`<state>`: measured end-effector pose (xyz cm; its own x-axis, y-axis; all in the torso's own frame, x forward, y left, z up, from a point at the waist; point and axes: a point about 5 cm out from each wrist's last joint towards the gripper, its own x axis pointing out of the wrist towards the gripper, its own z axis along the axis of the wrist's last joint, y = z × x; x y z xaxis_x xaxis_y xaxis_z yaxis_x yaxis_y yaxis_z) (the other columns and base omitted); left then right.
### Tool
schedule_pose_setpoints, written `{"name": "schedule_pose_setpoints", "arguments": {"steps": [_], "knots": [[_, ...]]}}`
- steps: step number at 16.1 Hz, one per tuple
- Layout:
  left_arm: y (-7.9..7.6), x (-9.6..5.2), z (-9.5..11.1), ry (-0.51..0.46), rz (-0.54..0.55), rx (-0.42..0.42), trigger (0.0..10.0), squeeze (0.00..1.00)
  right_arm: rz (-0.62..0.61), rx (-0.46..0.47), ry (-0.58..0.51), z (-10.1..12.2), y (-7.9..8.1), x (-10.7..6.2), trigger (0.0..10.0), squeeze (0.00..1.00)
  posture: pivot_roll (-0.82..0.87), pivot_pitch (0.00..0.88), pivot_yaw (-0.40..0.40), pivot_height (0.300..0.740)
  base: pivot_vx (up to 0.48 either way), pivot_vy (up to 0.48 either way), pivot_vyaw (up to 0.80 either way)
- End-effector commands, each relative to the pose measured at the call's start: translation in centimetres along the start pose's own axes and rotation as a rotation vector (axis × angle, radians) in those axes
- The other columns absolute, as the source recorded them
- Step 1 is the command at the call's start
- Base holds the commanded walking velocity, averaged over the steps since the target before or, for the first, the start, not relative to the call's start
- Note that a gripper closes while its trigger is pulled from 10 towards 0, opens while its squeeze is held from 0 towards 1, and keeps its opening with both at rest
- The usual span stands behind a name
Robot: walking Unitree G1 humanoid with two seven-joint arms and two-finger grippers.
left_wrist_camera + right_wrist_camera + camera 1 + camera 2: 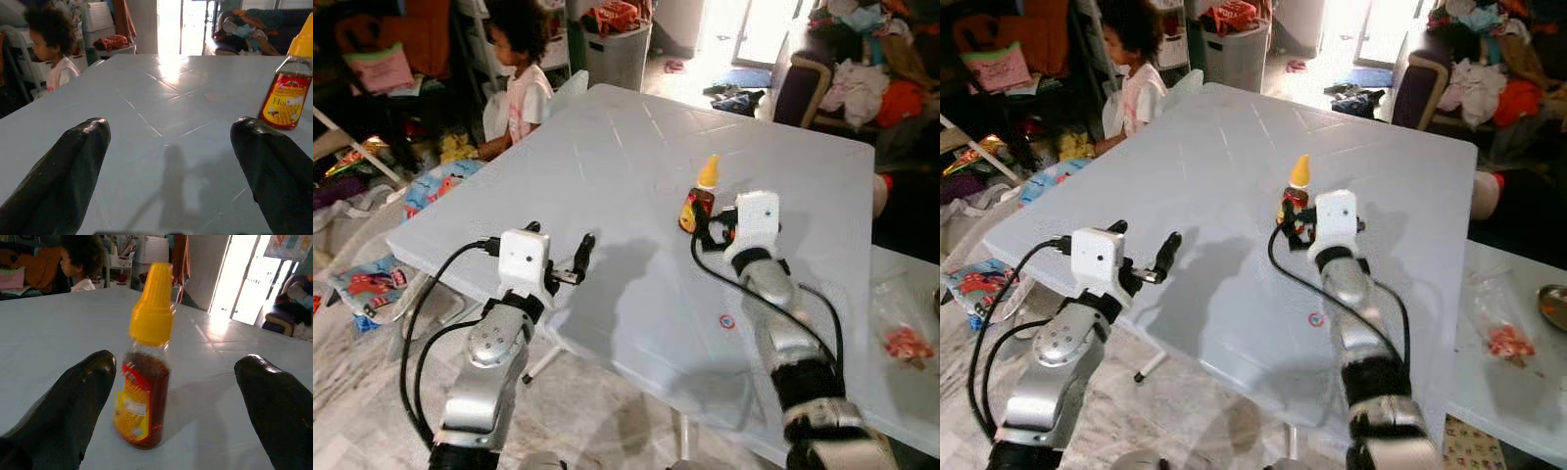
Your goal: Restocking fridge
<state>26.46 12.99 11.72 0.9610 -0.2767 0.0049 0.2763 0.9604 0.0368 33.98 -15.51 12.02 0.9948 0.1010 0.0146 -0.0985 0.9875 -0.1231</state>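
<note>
Since that honey bottle (698,200) is tall, skinny and standing on its own out on the table (607,157), your biggest worry is knocking it over. The right gripper (171,396) has its fingers spread wide with the bottle sitting between them, but in the right wrist view the bottle looks a lot closer to one finger (73,401) than the other. Close from there and I'd guess the near finger shoves it sideways before the other one catches up, so it tips or skids. Centre it first if you can.

Second thing: the table is smooth, so a bumped bottle may well slide. It stands toward the right of the middle, so it wouldn't go off an edge straight away, but you'd be chasing it.

There's also a child (524,73) at the far left side of the table. Well apart from both arms right now, but keep an eye out before any big swing.

Pose-wise, your right arm reaches forward over the near right part of the table, wrist roughly level, gripper right up at the bottle, high on the body below the yellow cap (152,303). I can't tell if either finger is actually touching it.

Your left gripper (576,262) hovers at the near left edge, fingers spread wide and holding nothing, pointed across the table with the bottle off to its right.
</note>
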Motion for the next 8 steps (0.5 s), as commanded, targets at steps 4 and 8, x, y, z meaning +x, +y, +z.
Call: {"name": "schedule_pose_setpoints", "arguments": {"steps": [4,8], "knots": [[0.7,-1.0,0.5,0.016,0.006,0.046,10.0,0.00,0.014,-0.037,-0.048,1.3,-0.4,1.5,10.0,0.00,0.12,0.026,0.002,0.740,0.000,0.000,0.00],[1.3,-1.8,0.8,0.039,0.001,0.067,10.0,0.00,0.070,-0.065,-0.052,2.0,0.3,2.9,10.0,0.00,0.15,0.060,0.024,0.740,0.000,0.000,0.00]]}}
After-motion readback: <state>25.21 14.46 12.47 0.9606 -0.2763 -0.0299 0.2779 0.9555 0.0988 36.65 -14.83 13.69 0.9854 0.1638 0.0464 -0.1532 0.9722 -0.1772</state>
